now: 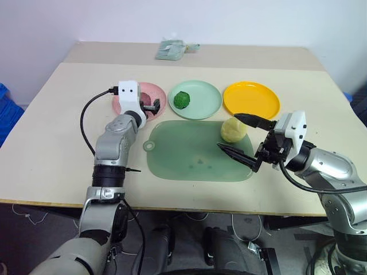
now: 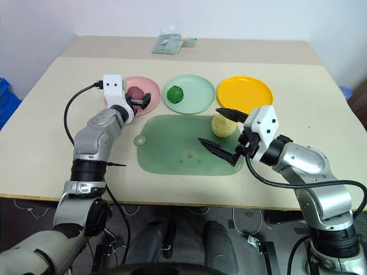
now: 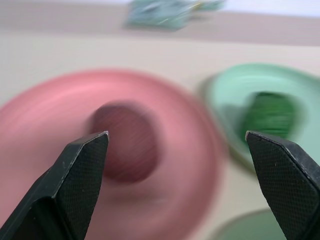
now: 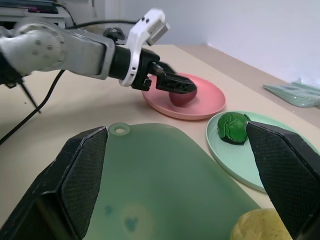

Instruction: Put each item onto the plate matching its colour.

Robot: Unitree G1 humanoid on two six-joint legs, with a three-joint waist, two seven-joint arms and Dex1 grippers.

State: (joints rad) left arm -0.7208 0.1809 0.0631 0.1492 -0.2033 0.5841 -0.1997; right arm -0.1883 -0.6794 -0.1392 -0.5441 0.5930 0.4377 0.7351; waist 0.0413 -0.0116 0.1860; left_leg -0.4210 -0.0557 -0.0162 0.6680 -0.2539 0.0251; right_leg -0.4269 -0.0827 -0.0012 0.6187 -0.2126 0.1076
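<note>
- The reddish-purple ball [image 2: 136,93] lies on the pink plate [image 2: 150,86]; the left gripper [image 4: 176,84] hangs just over it with its fingers spread, holding nothing
- The dark green ball [image 1: 182,99] sits on the mint green plate [image 1: 203,98]; the orange-yellow plate [image 1: 251,99] is bare
- The pale yellow lump [image 1: 233,129] rests at the far right corner of the green cutting mat [image 1: 189,152], near the yellow plate; the right gripper [image 1: 243,139] stands wide open beside it, one finger past it and one over the mat, not touching
- All three plates stand in a row on a pale beige table [image 1: 51,132]; a crumpled greenish packet [image 1: 171,49] lies at the far edge before a plain white wall [image 1: 229,20]
- The right wrist view catches the left arm side-on above the pink plate; the left wrist view looks between its own fingertips [image 3: 90,150] onto the ball
</note>
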